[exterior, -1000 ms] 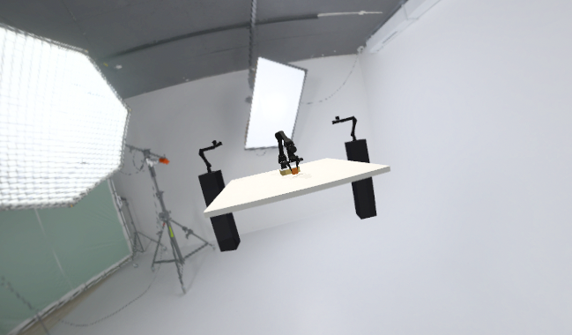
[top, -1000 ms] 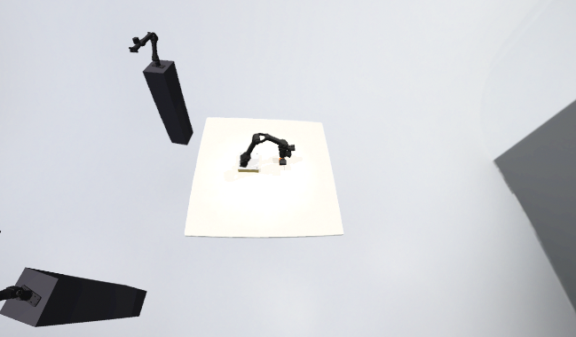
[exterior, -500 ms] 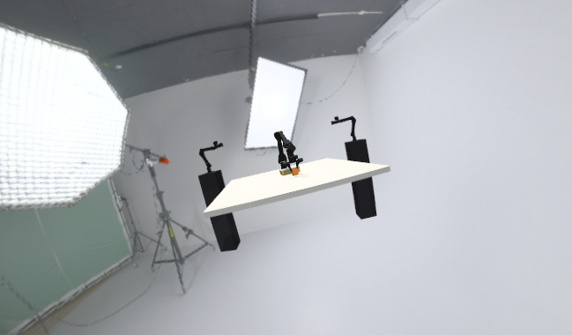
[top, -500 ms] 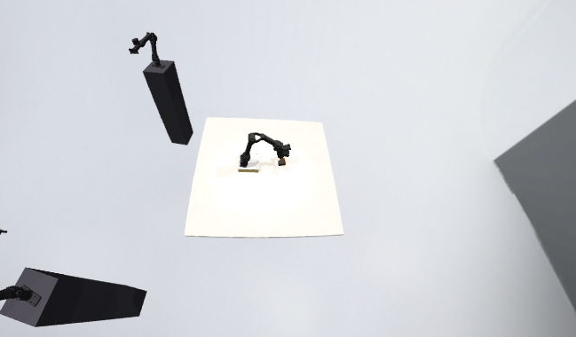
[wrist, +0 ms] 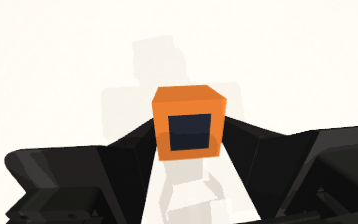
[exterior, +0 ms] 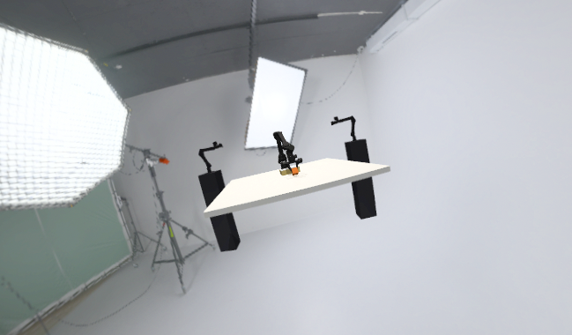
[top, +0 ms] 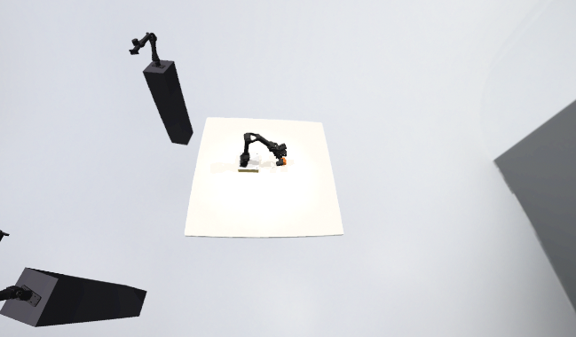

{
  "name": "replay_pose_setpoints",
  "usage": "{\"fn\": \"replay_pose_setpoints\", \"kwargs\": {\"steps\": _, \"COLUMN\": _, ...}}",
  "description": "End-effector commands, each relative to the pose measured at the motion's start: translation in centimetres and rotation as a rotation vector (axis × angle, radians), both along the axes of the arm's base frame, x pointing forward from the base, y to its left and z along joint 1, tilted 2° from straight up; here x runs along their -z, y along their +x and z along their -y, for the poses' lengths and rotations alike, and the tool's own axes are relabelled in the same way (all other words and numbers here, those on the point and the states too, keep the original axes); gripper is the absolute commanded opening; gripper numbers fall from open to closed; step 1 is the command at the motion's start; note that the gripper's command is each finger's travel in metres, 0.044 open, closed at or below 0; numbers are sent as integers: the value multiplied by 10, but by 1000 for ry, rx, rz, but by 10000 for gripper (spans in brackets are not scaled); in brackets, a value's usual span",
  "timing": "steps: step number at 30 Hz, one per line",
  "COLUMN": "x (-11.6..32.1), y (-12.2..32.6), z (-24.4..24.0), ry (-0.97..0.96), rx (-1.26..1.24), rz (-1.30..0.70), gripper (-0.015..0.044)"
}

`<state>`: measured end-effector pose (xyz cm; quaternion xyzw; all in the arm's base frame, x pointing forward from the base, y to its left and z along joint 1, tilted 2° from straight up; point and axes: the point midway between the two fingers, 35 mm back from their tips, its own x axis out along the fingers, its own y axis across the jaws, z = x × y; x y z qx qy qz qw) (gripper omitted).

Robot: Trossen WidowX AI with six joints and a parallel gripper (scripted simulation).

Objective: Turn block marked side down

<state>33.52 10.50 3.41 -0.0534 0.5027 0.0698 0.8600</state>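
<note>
The orange block (top: 284, 161) (exterior: 295, 171) (wrist: 189, 95) has a dark square mark (wrist: 190, 132) on one side. In the wrist view that marked side faces the camera, back toward the palm. My gripper (top: 281, 162) (exterior: 294, 169) (wrist: 186, 120) is shut on the block, with one black finger against its left side and one against its right. The block appears to be held a little above the white table (top: 299, 213) (exterior: 253, 194). In the top and exterior views the block is small, and its mark cannot be made out.
My arm's base stands on a small light plate (top: 248, 170) (exterior: 284, 172), behind the block. Two black pillars (top: 168, 102) (exterior: 224, 229) carry other arms beyond the table's edges. Shadows of the arm and block fall on the table in the wrist view.
</note>
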Motion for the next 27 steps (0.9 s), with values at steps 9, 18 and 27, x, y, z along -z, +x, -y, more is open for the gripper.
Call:
{"fn": "replay_pose_setpoints", "kwargs": {"steps": 9, "x": 11, "y": 9, "z": -3, "ry": 20, "rx": -1, "rz": 125, "gripper": 0}}
{"fn": "replay_pose_setpoints", "kwargs": {"steps": 18, "x": 26, "y": 14, "z": -4, "ry": 42, "rx": -6, "rz": 257, "gripper": 0}}
{"fn": "replay_pose_setpoints", "kwargs": {"steps": 27, "x": 31, "y": 11, "z": -3, "ry": 69, "rx": -7, "rz": 388, "gripper": 0}}
